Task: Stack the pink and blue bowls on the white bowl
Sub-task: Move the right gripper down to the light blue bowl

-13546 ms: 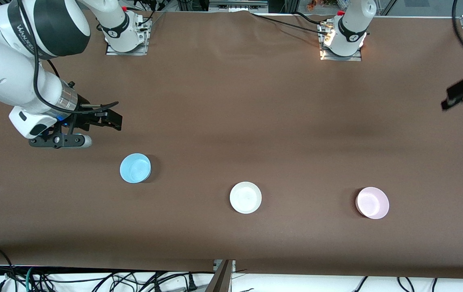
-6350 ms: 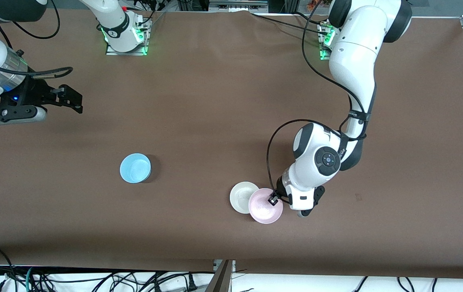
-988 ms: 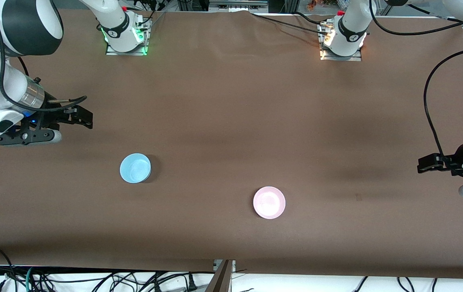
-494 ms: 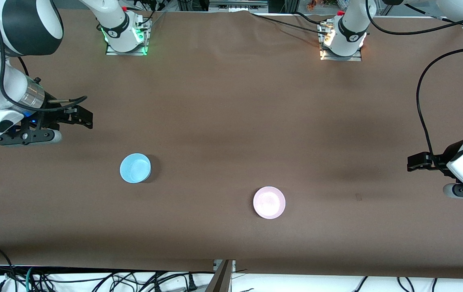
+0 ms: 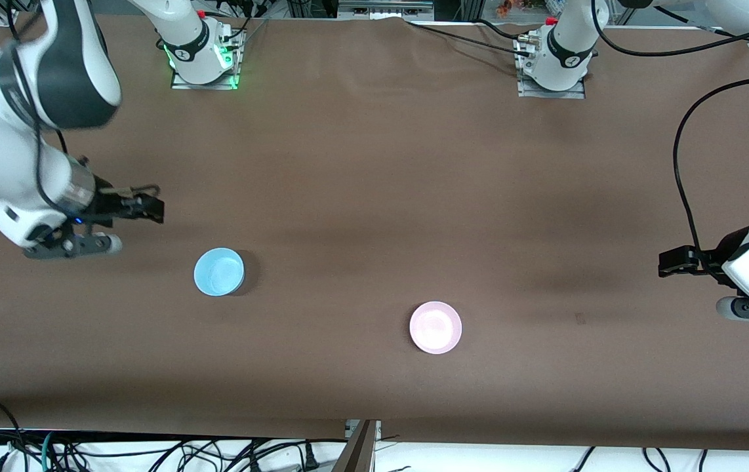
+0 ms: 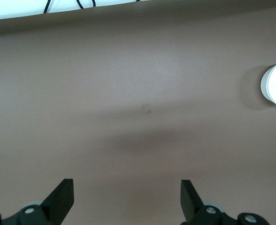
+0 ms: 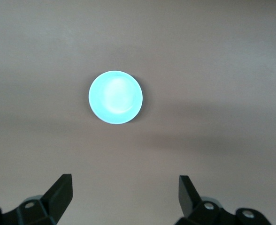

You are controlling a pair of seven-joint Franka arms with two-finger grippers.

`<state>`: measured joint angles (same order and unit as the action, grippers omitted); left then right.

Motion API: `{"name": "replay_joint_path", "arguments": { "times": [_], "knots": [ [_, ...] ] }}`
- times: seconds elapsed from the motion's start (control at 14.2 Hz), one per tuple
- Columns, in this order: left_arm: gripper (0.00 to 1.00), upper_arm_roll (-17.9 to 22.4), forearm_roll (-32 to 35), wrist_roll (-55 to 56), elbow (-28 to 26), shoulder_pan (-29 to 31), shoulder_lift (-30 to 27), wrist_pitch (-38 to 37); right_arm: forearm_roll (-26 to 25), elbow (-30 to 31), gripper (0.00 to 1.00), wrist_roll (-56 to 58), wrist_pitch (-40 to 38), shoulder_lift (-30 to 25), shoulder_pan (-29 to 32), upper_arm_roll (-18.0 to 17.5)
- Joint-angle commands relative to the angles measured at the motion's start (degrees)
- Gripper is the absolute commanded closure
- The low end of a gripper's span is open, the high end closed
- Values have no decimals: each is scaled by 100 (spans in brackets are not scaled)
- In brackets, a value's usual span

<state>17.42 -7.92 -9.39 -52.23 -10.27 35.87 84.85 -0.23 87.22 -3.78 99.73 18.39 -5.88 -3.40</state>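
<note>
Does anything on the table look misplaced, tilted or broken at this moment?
Nothing stands out. The pink bowl and the blue bowl both sit upright and intact on the table, well apart. No white bowl shows separately.

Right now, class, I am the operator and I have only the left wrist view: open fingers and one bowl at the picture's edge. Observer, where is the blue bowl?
Observer: The blue bowl stands alone toward the right arm's end of the table, farther from the front camera than the pink bowl.
Operator: Is the right arm near it?
Observer: The right gripper hovers open over the table beside it. Your left gripper waits open over the left arm's end.
Operator: And the white bowl?
Observer: In the front view no white bowl stands on its own; only the pink and blue ones show.
</note>
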Motion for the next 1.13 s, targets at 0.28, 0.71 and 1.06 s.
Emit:
{"name": "replay_joint_path", "arguments": {
  "times": [0.28,0.71,1.06],
  "knots": [
    [0,-45,71,-54,-234,-10,-141,93,-74,-108,0,61,1327,1059,-10,-21],
    [0,-308,167,-54,-2163,-106,-1586,628,-197,66,0,61,1970,1641,-27,-21],
    [0,-335,177,157,-2977,-151,-3129,217,-197,1008,8,175,3158,1641,34,14]
  ]
}}
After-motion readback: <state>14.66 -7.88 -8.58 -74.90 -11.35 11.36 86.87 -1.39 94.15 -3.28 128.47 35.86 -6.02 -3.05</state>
